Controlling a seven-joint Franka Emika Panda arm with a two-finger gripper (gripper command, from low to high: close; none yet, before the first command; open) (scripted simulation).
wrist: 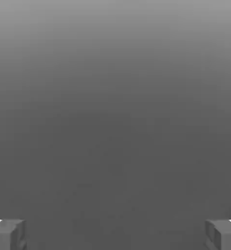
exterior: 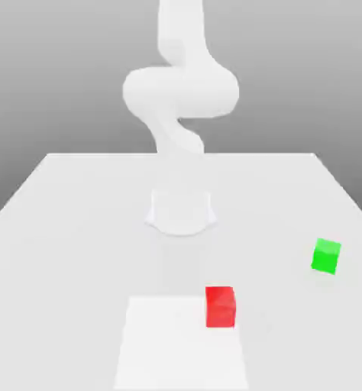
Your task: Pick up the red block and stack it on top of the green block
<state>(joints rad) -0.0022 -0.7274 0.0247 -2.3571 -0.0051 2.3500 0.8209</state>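
Red block sits nearest on the table. Green block lies well apart, toward the exterior view's right. Gripper fingers spread wide, holding nothing.

We see a smooth, pale white arm of rounded, bulging segments above a round white base, and, in the hand view, the tool with blocky grey fingers whose tips carry white edges.

Tally: one red block and one green block are sitting on one white table. One white arm is standing there. Two fingertips are showing.
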